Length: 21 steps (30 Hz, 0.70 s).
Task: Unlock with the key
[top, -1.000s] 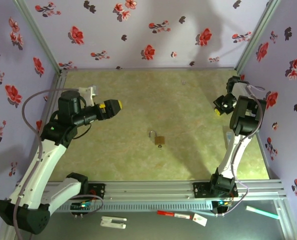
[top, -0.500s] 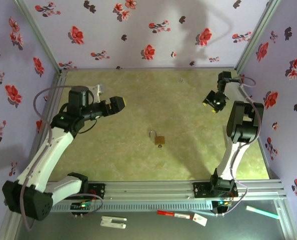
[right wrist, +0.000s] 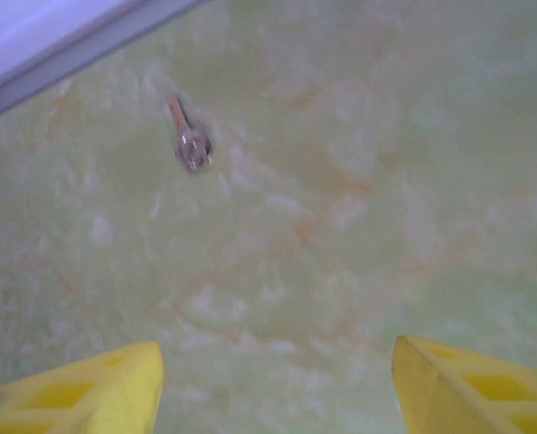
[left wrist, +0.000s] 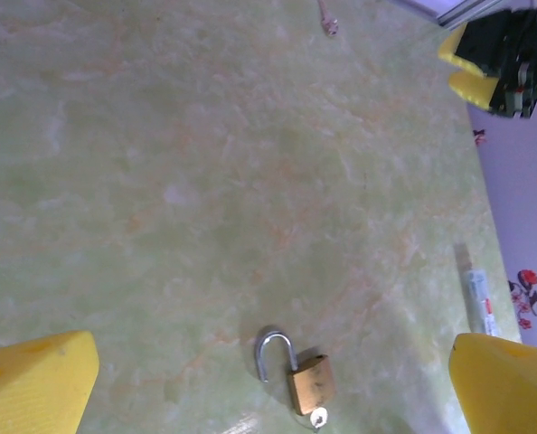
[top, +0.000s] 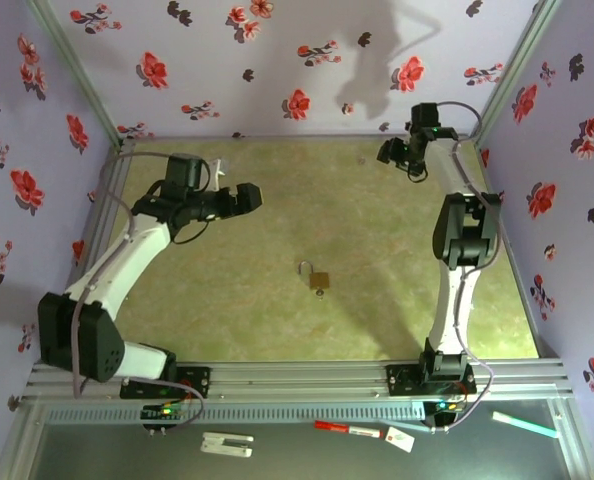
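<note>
Hovering near key (right wrist: 192, 149), right hand (right wrist: 275, 348) parted, empty; left hand (top: 247, 196) spread wide, raised

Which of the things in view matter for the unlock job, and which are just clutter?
Job:
- padlock, mid-table, shackle swung open
- key, loose near the far edge, ahead of the open right gripper

Clutter, mostly on the front ledge off the table:
- white clip
- red-white marker
- teal pen
- small white-blue tube, on the table's right side
</note>
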Tool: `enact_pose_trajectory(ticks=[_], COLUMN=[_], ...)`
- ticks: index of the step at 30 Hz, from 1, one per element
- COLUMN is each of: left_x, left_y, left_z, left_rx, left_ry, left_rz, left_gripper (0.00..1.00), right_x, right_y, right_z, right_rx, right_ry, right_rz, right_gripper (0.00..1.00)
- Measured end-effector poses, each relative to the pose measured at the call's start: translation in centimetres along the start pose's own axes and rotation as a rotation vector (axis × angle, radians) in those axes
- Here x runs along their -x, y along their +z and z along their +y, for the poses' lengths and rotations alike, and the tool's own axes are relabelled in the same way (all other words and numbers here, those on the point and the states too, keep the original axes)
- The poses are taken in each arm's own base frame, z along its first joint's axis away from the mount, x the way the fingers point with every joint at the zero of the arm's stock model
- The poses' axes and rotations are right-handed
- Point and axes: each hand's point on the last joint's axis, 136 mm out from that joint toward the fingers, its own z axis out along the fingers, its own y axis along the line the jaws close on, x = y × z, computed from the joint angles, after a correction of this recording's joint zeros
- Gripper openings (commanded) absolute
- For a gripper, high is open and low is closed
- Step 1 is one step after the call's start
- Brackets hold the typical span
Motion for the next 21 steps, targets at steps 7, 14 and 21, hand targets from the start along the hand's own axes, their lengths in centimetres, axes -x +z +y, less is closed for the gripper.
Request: enact_pose_trajectory(ticks=[7,14,21], left_x=[-0.1,-0.1,-0.1], left_y=[2.6,3.0,3.0], left_z=[1.2,0.7,0.1], left_rx=[0.021,-0.011,-0.046], left_ry=[-0.013,-0.008,-0.004], left_rz=[0.051,0.064,0.070], left_gripper=[1.00,0.99,0.99], right_x=[2.7,2.8,3.9], right_y=[4.9,8.6,11.7], right_z=[0.9,1.8,3.2], right_rx=[0.020,0.093,0.167], right_ry=[-0.010,0.073,0.171], right_rz=[-0.028,-0.037,-0.092], right_gripper=[0.62,0.47,0.36])
